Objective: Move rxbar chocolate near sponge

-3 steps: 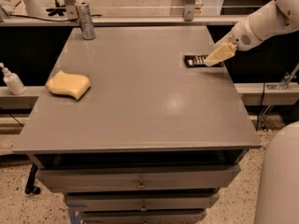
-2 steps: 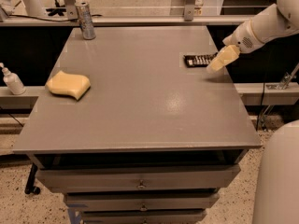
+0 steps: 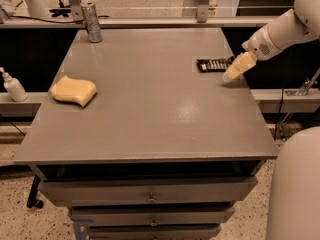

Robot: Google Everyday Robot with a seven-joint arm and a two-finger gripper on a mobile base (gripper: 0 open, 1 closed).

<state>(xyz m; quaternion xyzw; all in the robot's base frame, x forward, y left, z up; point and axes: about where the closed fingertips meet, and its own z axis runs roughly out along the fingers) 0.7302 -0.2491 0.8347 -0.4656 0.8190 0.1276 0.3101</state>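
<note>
The rxbar chocolate (image 3: 214, 64), a flat black wrapper with white lettering, lies on the grey table (image 3: 150, 114) near its right edge. The pale yellow sponge (image 3: 73, 90) lies far off at the table's left side. My gripper (image 3: 234, 73), with cream-coloured fingers, hangs at the end of the white arm just right of the bar's right end, low over the table by its edge. It is beside the bar and holds nothing that I can see.
A silver can (image 3: 91, 14) stands at the table's back left corner. A white pump bottle (image 3: 13, 85) stands on a ledge left of the table. Drawers sit below the front edge. A white robot body (image 3: 295, 189) fills the bottom right.
The gripper has slid right and slightly down, from over the bar's right end to just beside it. The bar and sponge have not moved.
</note>
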